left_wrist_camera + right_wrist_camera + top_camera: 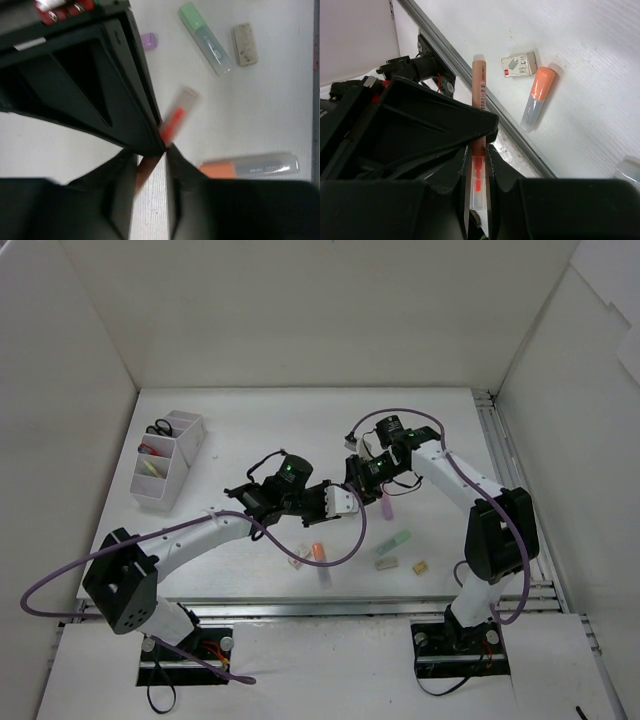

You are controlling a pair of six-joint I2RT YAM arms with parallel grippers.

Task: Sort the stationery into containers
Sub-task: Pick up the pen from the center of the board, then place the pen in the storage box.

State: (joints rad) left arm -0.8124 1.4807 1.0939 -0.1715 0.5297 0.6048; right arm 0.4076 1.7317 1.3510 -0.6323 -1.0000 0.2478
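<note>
The red pen (479,95) is up off the table (250,430), right in the middle of the workspace, caught between both arms. The right gripper (479,149) has it clamped tight, fingers pressed on the clear stretch of barrel where the red ink shows, while the tan upper part pokes out beyond the tips. In comes the left gripper (151,157) from the other side, nose to nose with the right one. Its jaws are drawn in narrow around the pen's far end, but a sliver of white table shows beside the barrel, so there is no telling whether they actually pinch it. From above, the two grippers meet near the table's centre, well apart from the white organiser (158,500) over at the far left. Scissors (158,428) sit in its farthest compartment, something red in the middle one and a yellow highlighter (150,468) in the nearest. Down on the table below the grippers lie an orange highlighter (250,167), a green highlighter (205,37) with a tan eraser (245,44) just beside it, a labelled eraser (519,65) near the front rail, and a pink highlighter (385,505) close under the right gripper.
</note>
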